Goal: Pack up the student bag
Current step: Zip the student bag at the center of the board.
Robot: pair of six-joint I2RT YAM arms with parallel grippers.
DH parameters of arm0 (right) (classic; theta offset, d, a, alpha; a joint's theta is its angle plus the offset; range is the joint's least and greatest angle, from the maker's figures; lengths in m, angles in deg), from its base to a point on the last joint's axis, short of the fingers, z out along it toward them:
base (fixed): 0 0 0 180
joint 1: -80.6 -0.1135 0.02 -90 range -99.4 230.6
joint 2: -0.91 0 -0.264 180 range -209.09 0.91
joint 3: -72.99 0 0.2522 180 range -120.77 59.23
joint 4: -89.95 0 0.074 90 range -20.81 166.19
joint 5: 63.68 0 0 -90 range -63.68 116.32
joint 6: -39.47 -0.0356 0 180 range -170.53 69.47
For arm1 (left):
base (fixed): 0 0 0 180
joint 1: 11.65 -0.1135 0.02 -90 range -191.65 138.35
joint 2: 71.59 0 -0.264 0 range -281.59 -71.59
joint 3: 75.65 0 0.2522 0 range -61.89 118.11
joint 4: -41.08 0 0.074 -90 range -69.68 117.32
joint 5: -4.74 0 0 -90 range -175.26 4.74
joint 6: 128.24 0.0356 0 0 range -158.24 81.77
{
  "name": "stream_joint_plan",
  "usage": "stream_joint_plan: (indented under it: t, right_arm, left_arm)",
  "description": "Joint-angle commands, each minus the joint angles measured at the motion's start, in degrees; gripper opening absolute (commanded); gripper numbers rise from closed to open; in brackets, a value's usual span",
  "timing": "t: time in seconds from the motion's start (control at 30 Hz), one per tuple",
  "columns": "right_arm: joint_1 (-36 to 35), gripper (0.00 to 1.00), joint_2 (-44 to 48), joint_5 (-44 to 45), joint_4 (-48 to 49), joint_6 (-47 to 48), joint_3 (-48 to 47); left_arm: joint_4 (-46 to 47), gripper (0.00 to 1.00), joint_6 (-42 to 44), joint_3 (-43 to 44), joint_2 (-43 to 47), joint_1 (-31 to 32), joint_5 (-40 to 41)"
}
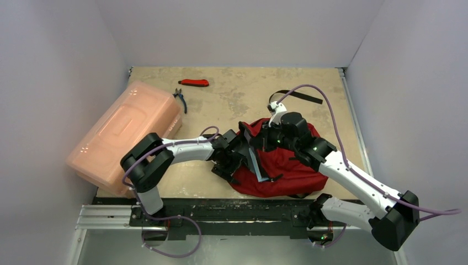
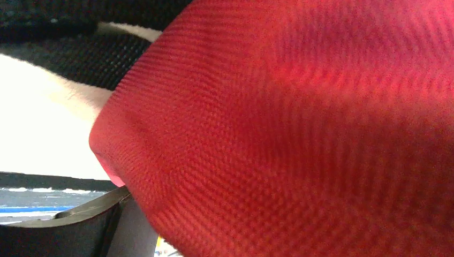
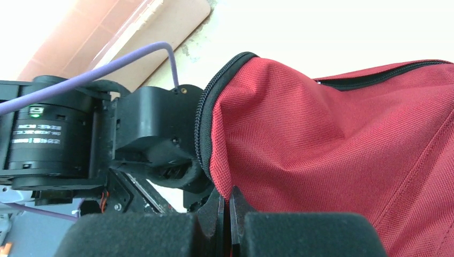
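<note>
Because red fabric fills the left wrist view, the left gripper (image 1: 227,159) fingers' state cannot be told; a loose hold there would let the mouth sag shut. The student bag (image 1: 290,168) lies centre-right on the tabletop (image 1: 232,94), mouth facing left, long axis roughly left-right. The right gripper (image 3: 231,199) fingers clench its hem.

Even, soft light from above; wrist views burn out white behind — the student bag (image 2: 300,134) looks blurred close up.
</note>
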Motion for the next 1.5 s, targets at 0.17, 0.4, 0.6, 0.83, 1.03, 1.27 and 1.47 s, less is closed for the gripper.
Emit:
stream_joint_plan:
  t: [0.17,0.4,0.6,0.83,1.03,1.27,1.47]
  right_arm:
    - [0.09,0.0,1.73,-0.26,4.36,1.13,0.15]
    - [0.12,0.0,1.34,0.16,3.59,1.31,0.45]
    - [0.06,0.0,-0.25,0.68,3.34,-3.36,2.25]
    - [0.0,0.04,-3.91,-6.68,16.6,-14.95,12.06]
    - [-0.16,0.33,-8.65,-13.16,23.44,-18.32,18.14]
    - [-0.22,0.68,-7.41,-10.73,10.18,-7.79,12.35]
    - [-6.08,0.86,-0.75,-4.73,-1.51,6.56,4.64]
  left_arm:
    - [2.52,0.61,-1.79,1.89,-4.28,1.15,-2.61]
    - [0.96,0.12,6.92,0.13,2.77,1.2,3.1]
    - [5.59,0.0,20.97,-6.86,16.16,1.95,12.34]
    - [32.06,0.0,29.59,-20.89,25.16,2.16,10.06]
    - [36.98,0.0,34.12,-21.8,24.83,2.16,7.36]
    - [39.02,0.01,37.52,-24.83,28.02,2.08,7.14]
    - [38.83,0.01,41.86,-25.64,30.08,1.44,5.81]
